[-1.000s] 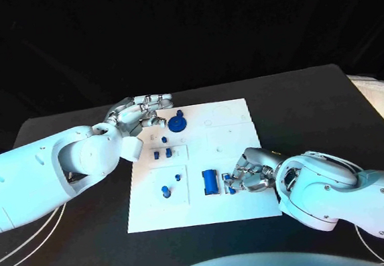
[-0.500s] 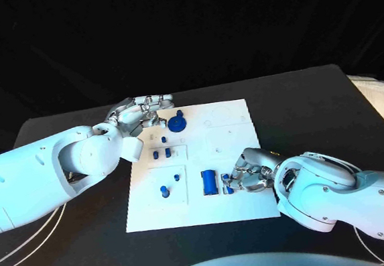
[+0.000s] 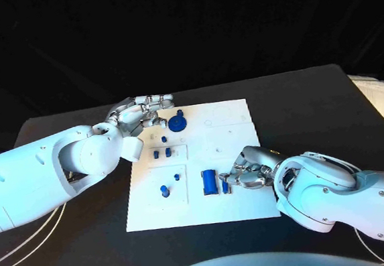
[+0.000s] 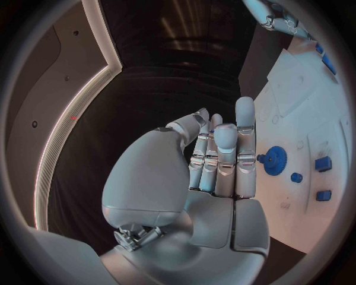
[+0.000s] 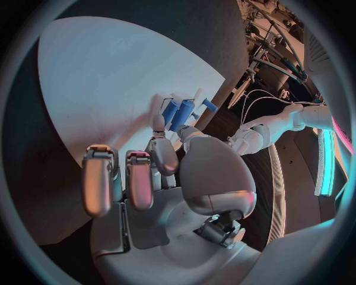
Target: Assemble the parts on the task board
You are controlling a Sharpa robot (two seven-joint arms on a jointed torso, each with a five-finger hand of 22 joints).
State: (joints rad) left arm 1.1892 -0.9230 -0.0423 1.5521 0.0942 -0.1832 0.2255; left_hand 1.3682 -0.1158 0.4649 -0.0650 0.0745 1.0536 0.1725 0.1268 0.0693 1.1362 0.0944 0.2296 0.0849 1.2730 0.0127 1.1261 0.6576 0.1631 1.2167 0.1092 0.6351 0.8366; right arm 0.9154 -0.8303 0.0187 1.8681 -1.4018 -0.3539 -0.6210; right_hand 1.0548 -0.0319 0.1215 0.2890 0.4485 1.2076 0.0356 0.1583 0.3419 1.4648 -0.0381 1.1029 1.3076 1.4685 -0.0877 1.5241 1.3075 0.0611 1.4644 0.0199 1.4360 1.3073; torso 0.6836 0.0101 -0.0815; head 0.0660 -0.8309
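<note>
On the black worktop (image 3: 304, 99) the task board (image 3: 225, 124) is lying. Left hand (image 3: 140, 112) is hovering empty, fingers loose, at its far corner beside the gear (image 3: 177, 122). Right hand (image 3: 246, 171) is hovering empty over a small part (image 3: 225, 183) near the block (image 3: 209, 182); seating it probably needs straight, gentle pressure.

**Cool light on a dark set**

A bluish-cyan light washes the scene, brightest on the left arm (image 3: 33, 180) at nine o'clock and the task board (image 3: 197, 166) at centre. The backdrop from ten to two o'clock is nearly black. The board's white surface glares enough to flatten its detail. Both wrist views bend straight edges strongly toward their rims. A cyan strip glows at three o'clock in the right wrist view.
</note>
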